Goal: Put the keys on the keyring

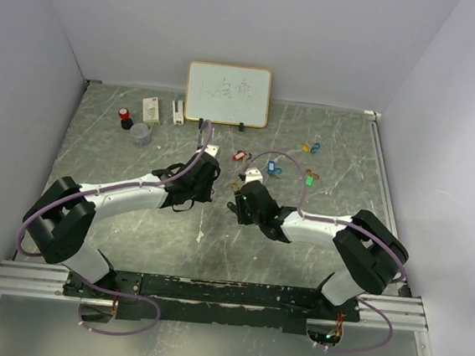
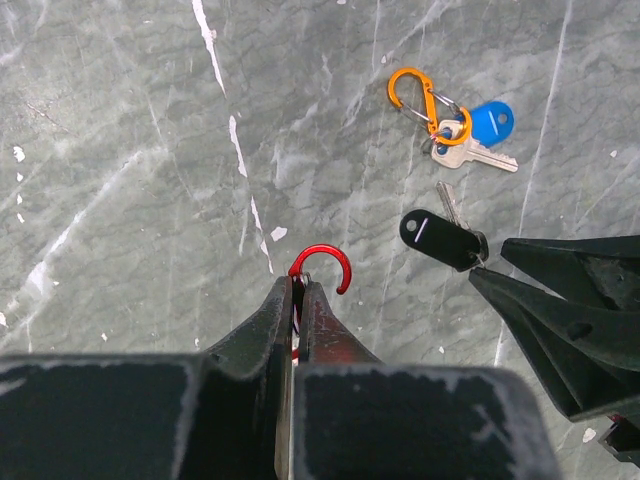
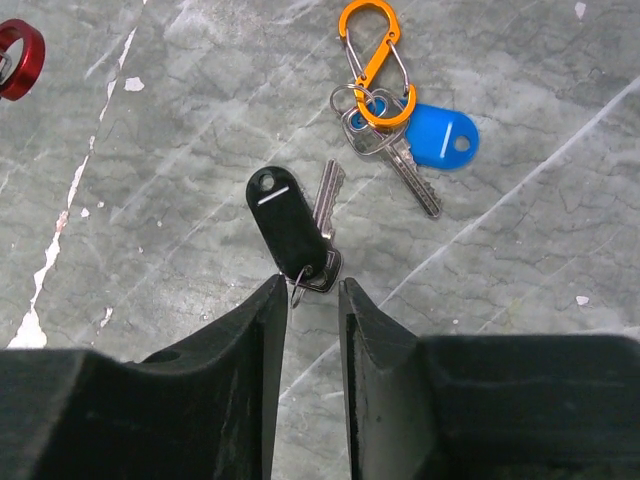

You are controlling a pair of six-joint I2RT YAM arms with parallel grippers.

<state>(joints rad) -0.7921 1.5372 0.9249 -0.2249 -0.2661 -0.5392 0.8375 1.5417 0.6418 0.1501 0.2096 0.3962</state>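
My left gripper (image 2: pixel 298 283) is shut on a red carabiner clip (image 2: pixel 322 262); its open hook sticks out past the fingertips, just above the table. A black key tag (image 3: pixel 285 222) with a metal key and small ring lies flat right in front of my right gripper (image 3: pixel 312 285). That gripper is open with a narrow gap, and the ring touches its left fingertip. An orange carabiner (image 3: pixel 372 60) holding a blue tag (image 3: pixel 440 135) and a key lies further off. In the top view both grippers, left (image 1: pixel 212 197) and right (image 1: pixel 237 201), meet at mid-table.
More small coloured tags lie behind the grippers: red (image 1: pixel 240 155), blue (image 1: pixel 274 170), green (image 1: pixel 310 180) and another pair (image 1: pixel 311 148). A whiteboard (image 1: pixel 228 94) stands at the back. A red-topped item (image 1: pixel 125 118), a white box (image 1: pixel 152 108) and a grey cup (image 1: pixel 142 133) sit at the back left.
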